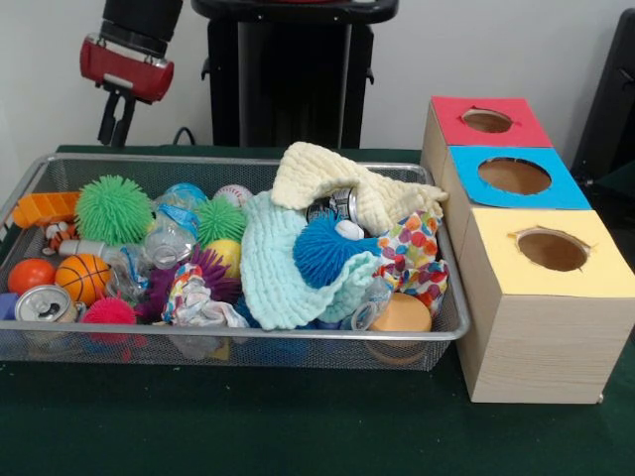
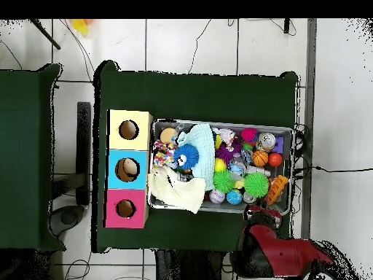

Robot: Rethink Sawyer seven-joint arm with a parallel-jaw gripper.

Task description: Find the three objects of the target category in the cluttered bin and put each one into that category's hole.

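Observation:
The wire mesh bin point(image 1: 248, 344) sits on the green table, full of clutter; it also shows in the overhead view point(image 2: 293, 157). A small orange, black-striped plush tiger point(image 1: 57, 236) lies at its left end beside an orange tray point(image 1: 42, 207). No teddy bear or other plush animal shows besides the tiger. My gripper point(image 1: 117, 127) hangs above the bin's far left corner, apart from everything, open by a narrow gap and empty. The red arm point(image 2: 280, 251) shows in the overhead view. Three wooden boxes stand right of the bin, with a red-topped hole point(image 1: 486, 120), a blue-topped hole point(image 1: 514, 176) and a yellow-topped hole point(image 1: 552, 250).
In the bin lie a light-blue cloth point(image 1: 283, 273), a cream cloth point(image 1: 337, 183), a polka-dot cloth point(image 1: 417, 253), a blue spiky ball point(image 1: 322, 248), a green spiky ball point(image 1: 112, 208), a small basketball point(image 1: 82, 276), a can point(image 1: 45, 302) and crumpled plastic bottles. The robot's black pedestal point(image 1: 288, 79) stands behind.

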